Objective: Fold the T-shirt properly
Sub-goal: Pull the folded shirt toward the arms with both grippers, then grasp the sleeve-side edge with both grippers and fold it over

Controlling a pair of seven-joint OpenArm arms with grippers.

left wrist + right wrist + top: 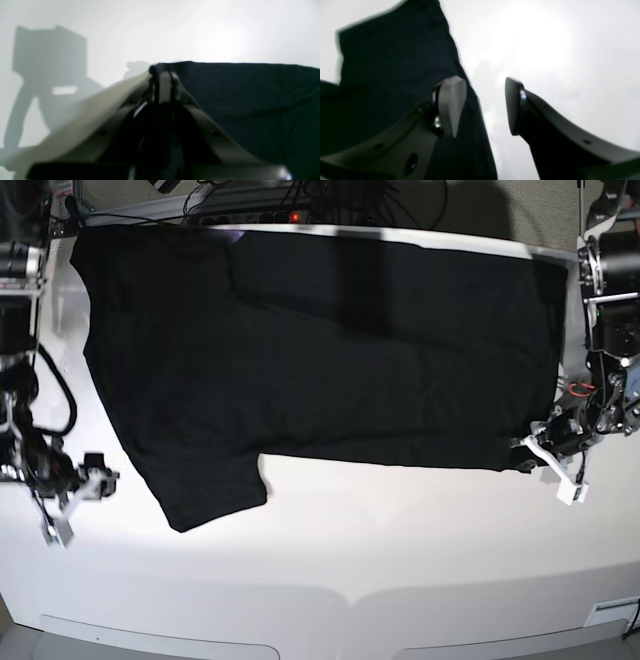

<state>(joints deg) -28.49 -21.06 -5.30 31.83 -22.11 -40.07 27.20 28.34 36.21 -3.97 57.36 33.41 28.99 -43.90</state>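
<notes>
The black T-shirt (330, 350) lies spread plain side up over the far half of the white table (400, 540), with one sleeve (205, 495) pointing toward the front. My left gripper (530, 452) is at the shirt's front right corner. In the left wrist view it (162, 71) is shut on the edge of the black cloth (250, 100). My right gripper (80, 500) is at the table's left edge, apart from the sleeve. In the right wrist view it (483, 105) is open and empty, with the shirt (390, 62) beyond its left finger.
Cables and a power strip with a red light (296, 217) run along the table's back edge. Both arm bases stand at the far corners (15, 270) (610, 280). Bare white table lies in front of the shirt.
</notes>
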